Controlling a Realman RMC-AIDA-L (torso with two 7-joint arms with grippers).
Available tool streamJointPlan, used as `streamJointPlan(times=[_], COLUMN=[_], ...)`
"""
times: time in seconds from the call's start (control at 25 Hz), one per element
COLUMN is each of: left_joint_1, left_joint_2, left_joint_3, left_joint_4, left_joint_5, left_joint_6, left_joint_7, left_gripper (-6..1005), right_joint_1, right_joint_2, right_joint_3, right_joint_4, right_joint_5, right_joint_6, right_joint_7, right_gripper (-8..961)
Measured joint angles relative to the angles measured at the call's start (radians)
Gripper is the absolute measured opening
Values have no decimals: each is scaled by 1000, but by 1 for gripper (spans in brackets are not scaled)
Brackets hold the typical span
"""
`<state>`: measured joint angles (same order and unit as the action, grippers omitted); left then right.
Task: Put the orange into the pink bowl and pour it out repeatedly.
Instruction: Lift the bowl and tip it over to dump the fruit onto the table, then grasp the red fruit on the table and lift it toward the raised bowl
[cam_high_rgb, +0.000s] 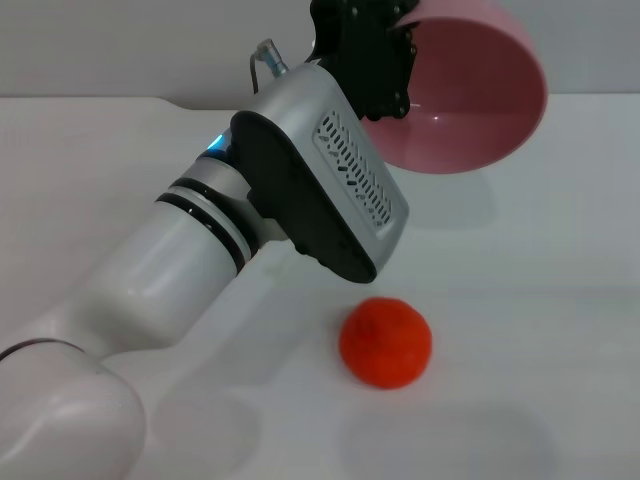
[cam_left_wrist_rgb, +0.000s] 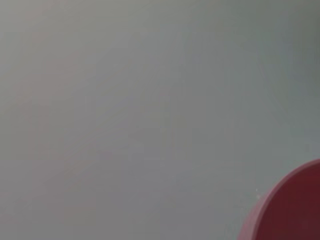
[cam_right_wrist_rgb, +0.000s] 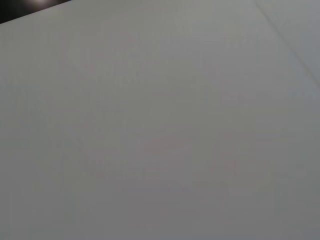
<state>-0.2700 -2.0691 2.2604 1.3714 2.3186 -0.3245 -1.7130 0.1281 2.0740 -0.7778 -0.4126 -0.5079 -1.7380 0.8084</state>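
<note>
The orange (cam_high_rgb: 386, 342) lies on the white table, near the front and in the open. Up at the back, the pink bowl (cam_high_rgb: 470, 90) hangs above the table, tipped on its side with its empty inside facing me. My left gripper (cam_high_rgb: 398, 62) is shut on the bowl's left rim, well behind and above the orange. A piece of the bowl's rim (cam_left_wrist_rgb: 295, 210) shows in a corner of the left wrist view. My right gripper is out of view, and the right wrist view holds mostly pale wall.
The white tabletop (cam_high_rgb: 540, 300) spreads all around the orange. My left arm's grey forearm (cam_high_rgb: 310, 180) slants across the middle of the scene, from the front left up to the bowl. A pale wall runs behind the table.
</note>
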Motion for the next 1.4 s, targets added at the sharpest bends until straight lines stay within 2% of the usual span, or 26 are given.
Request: streamJointPlan(times=[0.28, 0.48, 0.6, 0.64, 0.68, 0.8, 0.84, 0.96, 1.08, 1.16, 1.28, 1.32, 1.36, 1.4], left_joint_1=[-18, -52, -104, -104, -153, -236, -284, -399, -507, -573, -596, -596, -597, -594], left_joint_2=[0, 0, 1, 1, 4, 8, 9, 14, 19, 19, 25, 25, 28, 35], left_joint_3=[-16, -129, -281, -281, -411, -600, -692, -914, -1124, -1255, -1315, -1315, -1322, -1336], left_joint_4=[4, 37, 45, 45, 37, 0, -31, -110, -168, -176, -158, -158, -151, -136], left_joint_5=[-9, -79, -192, -192, -241, -259, -253, -225, -106, 37, 133, 133, 145, 161], left_joint_6=[25, 209, 448, 448, 645, 904, 1035, 1319, 1566, 1717, 1806, 1806, 1823, 1859], left_joint_7=[-71, -144, -206, -206, -280, -408, -468, -555, -622, -649, -674, -674, -683, -697], left_gripper=[43, 43, 44, 44, 44, 44, 44, 43, 43, 43, 43, 43, 44, 44], right_joint_1=[9, 13, 10, 9, 8, 11, 14, 31, 47, 66, 113, 162, 162, 190], right_joint_2=[0, -3, -5, -7, -10, -34, -43, -73, -91, -96, -100, -106, -106, -109], right_joint_3=[-13, -24, -23, -23, -22, -15, -14, -14, -13, -8, -3, -4, -4, -6], right_joint_4=[0, 2, 1, 0, -4, -17, -20, -66, -182, -280, -427, -512, -512, -551], right_joint_5=[0, -20, -26, -33, -55, -153, -182, -336, -554, -734, -1005, -1198, -1198, -1288], right_joint_6=[4, 10, 25, 33, 44, 84, 95, 156, 239, 286, 314, 310, 310, 301], right_joint_7=[0, -4, -4, 1, 17, 102, 123, 219, 366, 506, 743, 906, 906, 987], right_gripper=[497, 497, 497, 497, 497, 497, 497, 496, 496, 496, 496, 496, 496, 496])
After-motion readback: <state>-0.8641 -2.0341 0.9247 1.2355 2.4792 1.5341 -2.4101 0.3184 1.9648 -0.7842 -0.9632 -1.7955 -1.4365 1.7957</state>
